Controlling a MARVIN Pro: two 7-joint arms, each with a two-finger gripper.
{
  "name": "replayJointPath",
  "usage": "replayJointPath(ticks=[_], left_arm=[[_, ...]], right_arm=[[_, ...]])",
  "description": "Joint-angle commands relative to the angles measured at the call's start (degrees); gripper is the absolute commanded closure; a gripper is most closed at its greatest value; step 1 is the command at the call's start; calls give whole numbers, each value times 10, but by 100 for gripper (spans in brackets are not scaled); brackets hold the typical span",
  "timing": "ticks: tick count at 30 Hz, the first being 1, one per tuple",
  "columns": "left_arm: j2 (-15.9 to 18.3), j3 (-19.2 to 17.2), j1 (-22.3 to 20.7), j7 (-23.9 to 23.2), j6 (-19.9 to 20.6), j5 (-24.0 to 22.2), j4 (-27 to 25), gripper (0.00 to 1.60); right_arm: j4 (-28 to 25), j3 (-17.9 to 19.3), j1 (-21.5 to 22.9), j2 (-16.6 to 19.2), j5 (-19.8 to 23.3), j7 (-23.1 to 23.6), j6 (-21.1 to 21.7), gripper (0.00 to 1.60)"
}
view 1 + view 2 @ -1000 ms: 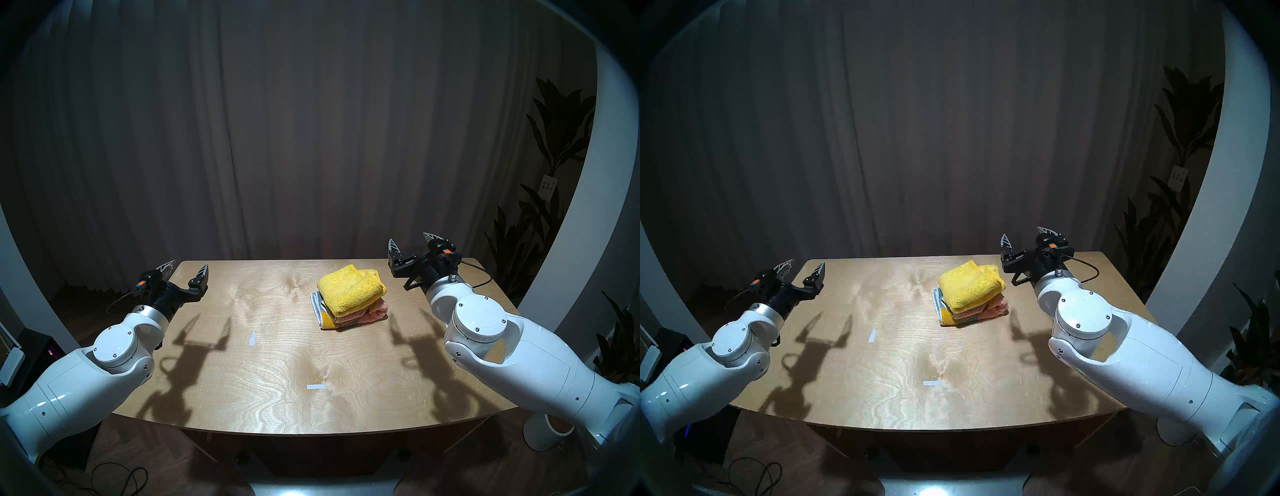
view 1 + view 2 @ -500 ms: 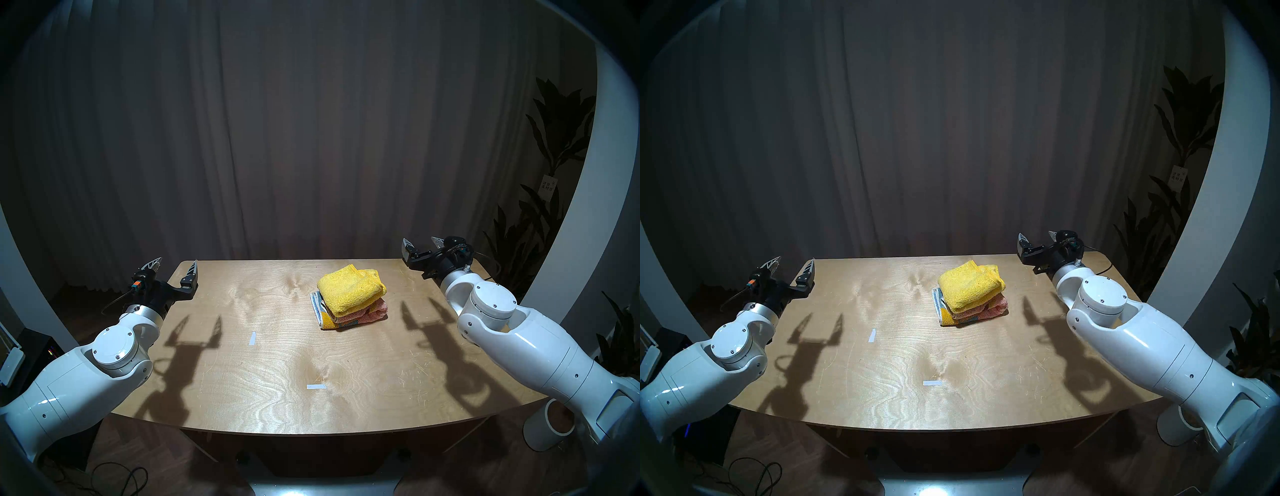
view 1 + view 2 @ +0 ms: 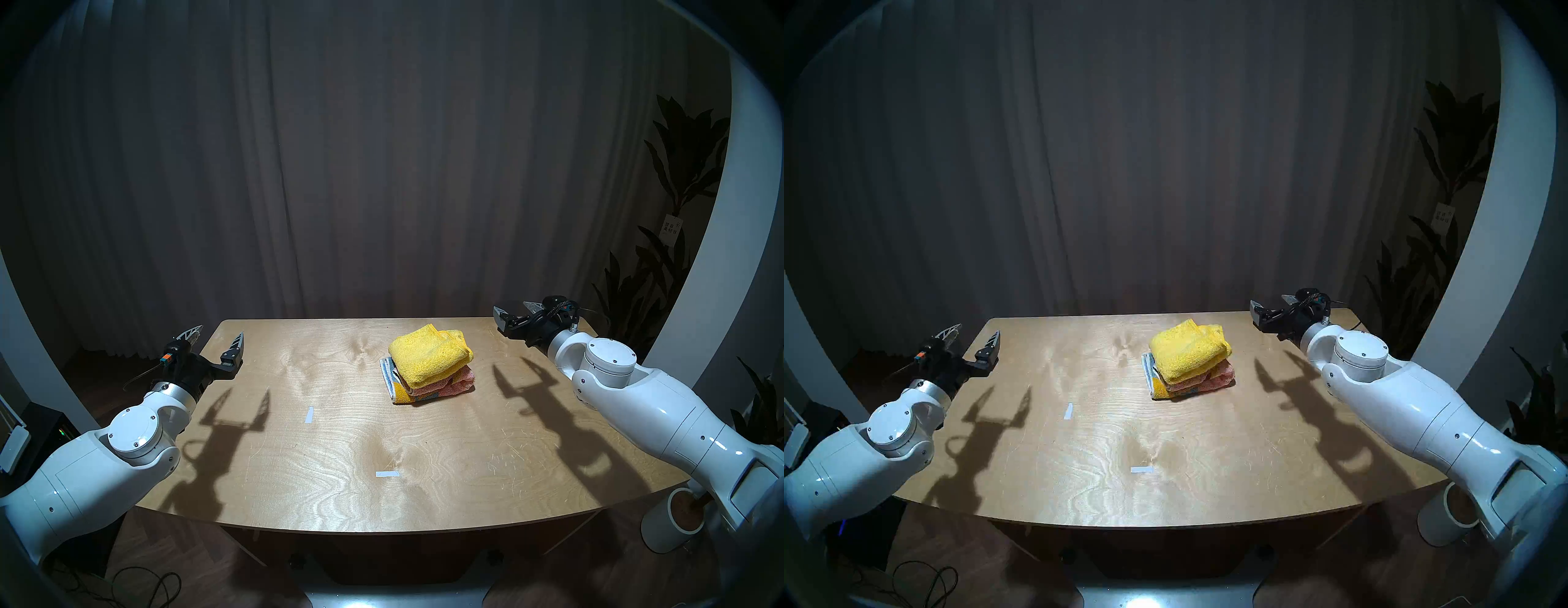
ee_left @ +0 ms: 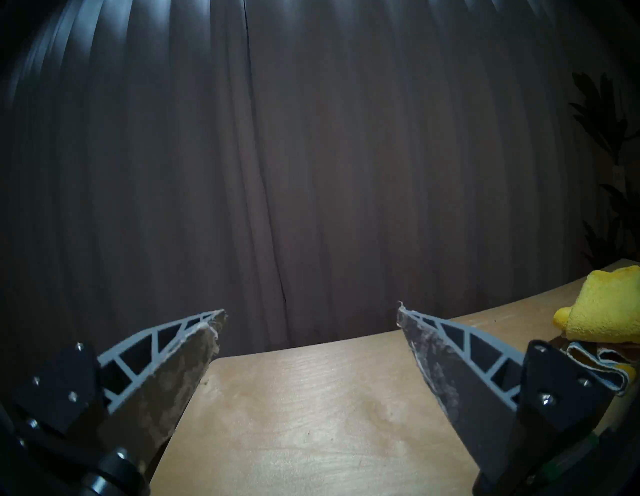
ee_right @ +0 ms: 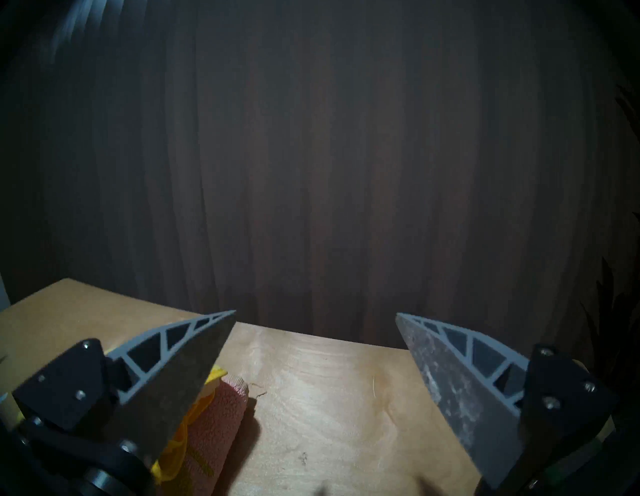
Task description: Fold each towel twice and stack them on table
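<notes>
On the large light plywood table (image 3: 339, 446) with visible grain and rounded corners, the two folded terry towels sit stacked toward the far right of centre; the plain bright yellow towel (image 3: 430, 352) lies on top, skewed a little across the pink towel with a blue band and orange-yellow flowers (image 3: 441, 387), whose layered edges show below and to the left of it; two small white tape marks (image 3: 309, 415) lie on the bare wood nearer the robot, well apart from the stack; the left gripper (image 3: 218, 337), black-bodied with grey ribbed fingers, hangs over the table's far left corner with its fingers spread wide and nothing between them, and in the left wrist view the same gap (image 4: 311, 311) frames only wood and the dark pleated curtain (image 3: 382, 170), with the stack at the right edge; the right gripper (image 3: 518, 308) hangs over the far right corner, likewise spread wide and empty, well clear of the towels; in the right wrist view (image 5: 316, 312) the pink roll shows behind the left finger; dark leafy plants (image 3: 679, 191) stand right of the table.
</notes>
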Motion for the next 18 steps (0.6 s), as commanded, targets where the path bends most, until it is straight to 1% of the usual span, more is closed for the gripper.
replayJointPath(ticks=[1, 4, 6, 7, 8, 9, 10, 13, 16, 17, 18], left_arm=[[2, -6, -20, -9, 11, -7, 4, 0], [-3, -3, -32, -8, 24, -4, 8, 0], [-6, -1, -38, -13, 29, -7, 11, 0], [-8, -1, -41, -14, 31, -6, 12, 0], [-8, 0, -43, -22, 31, -9, 15, 0], [-9, 0, -46, -24, 33, -9, 16, 0], [-9, 1, -47, -22, 35, -7, 16, 0], [-7, 1, -51, -42, 38, -13, 21, 0], [-9, 1, -54, -49, 43, -15, 24, 0], [-9, 2, -56, -49, 43, -10, 25, 0], [-10, 2, -57, -50, 45, -8, 26, 0]], right_arm=[[28, 17, 33, -9, -10, 51, -52, 0], [41, 26, 24, -10, 2, 65, -76, 0], [44, 30, 20, -8, 7, 74, -83, 0], [44, 31, 17, -4, 16, 90, -82, 0], [44, 32, 13, -3, 15, 94, -93, 0], [46, 35, 8, -4, 25, 100, -95, 0], [46, 35, 5, -4, 26, 104, -99, 0], [44, 34, -5, -7, 31, 107, -108, 0], [44, 33, -12, -8, 33, 108, -115, 0], [39, 35, -17, -9, 38, 96, -115, 0], [39, 38, -20, -11, 48, 97, -114, 0]])
